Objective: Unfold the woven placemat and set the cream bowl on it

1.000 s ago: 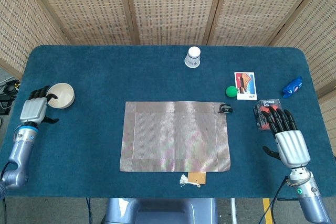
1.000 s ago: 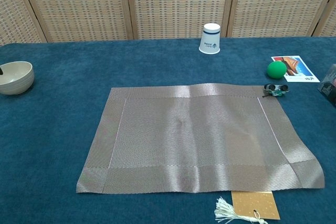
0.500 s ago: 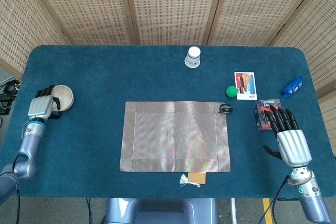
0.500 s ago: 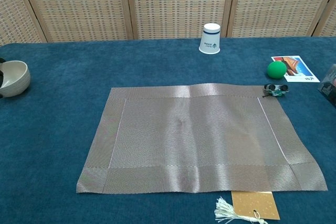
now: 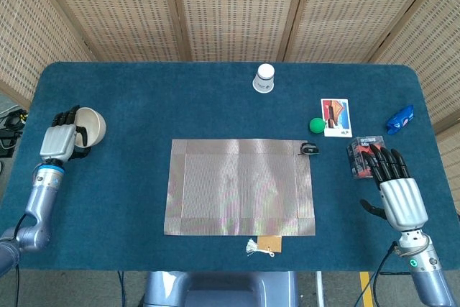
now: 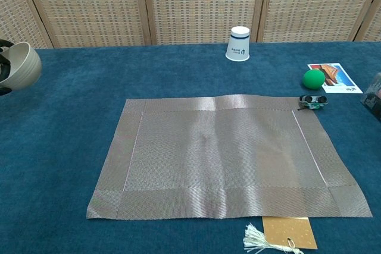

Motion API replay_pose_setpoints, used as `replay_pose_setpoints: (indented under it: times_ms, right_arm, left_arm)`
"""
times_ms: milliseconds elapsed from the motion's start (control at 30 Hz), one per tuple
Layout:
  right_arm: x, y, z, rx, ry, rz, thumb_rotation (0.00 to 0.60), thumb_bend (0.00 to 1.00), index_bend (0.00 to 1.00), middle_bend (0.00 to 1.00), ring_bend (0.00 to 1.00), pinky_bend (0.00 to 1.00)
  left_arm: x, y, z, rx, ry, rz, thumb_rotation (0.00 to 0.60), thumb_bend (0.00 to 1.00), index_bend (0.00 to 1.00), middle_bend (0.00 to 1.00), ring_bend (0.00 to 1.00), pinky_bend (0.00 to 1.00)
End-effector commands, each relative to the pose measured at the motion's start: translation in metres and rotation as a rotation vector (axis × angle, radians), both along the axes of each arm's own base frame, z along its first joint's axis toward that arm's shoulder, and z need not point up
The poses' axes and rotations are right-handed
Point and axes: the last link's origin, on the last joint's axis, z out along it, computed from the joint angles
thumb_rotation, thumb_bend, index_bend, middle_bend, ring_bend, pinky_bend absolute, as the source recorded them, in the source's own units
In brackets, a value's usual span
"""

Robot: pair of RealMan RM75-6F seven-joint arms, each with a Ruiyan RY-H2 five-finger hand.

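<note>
Bowl held at the table's far left, placemat already flat.

The left hand point(image 5: 60, 137) grips the cream bowl point(image 5: 91, 124) by its rim, tilted and well apart from the spread placemat point(image 5: 241, 186). The bowl looks light, rigid, smooth and probably breakable, so a firm hold on the rim suits it. The right hand point(image 5: 397, 190) rests with fingers spread, holding nothing.
</note>
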Motion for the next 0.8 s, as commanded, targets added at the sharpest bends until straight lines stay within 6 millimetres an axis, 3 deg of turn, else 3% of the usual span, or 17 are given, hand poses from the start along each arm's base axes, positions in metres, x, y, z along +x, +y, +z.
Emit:
replay_pose_setpoints:
  times_ms: [33, 233, 433, 800]
  right_arm:
    - [0.001, 0.0, 0.001, -0.001, -0.003, 0.002, 0.6, 0.0, 0.02, 0.0, 0.0, 0.0]
    - [0.003, 0.002, 0.004, -0.009, -0.015, 0.013, 0.6, 0.0, 0.02, 0.0, 0.0, 0.0]
    - [0.003, 0.003, 0.009, -0.02, -0.027, 0.013, 0.6, 0.0, 0.02, 0.0, 0.0, 0.0]
    - [-0.001, 0.002, 0.017, -0.028, -0.052, 0.005, 0.6, 0.0, 0.02, 0.0, 0.0, 0.0]
  left_arm:
    - [0.048, -0.011, 0.005, -0.056, 0.014, -0.177, 0.6, 0.34, 0.76, 0.0, 0.0, 0.0]
    - [0.135, -0.02, -0.015, -0.241, 0.085, -0.423, 0.6, 0.34, 0.75, 0.0, 0.0, 0.0]
    - [0.2, -0.031, -0.048, -0.403, 0.159, -0.554, 0.6, 0.34, 0.74, 0.0, 0.0, 0.0]
    - [0.255, -0.047, -0.126, -0.598, 0.233, -0.611, 0.6, 0.34, 0.74, 0.0, 0.0, 0.0]
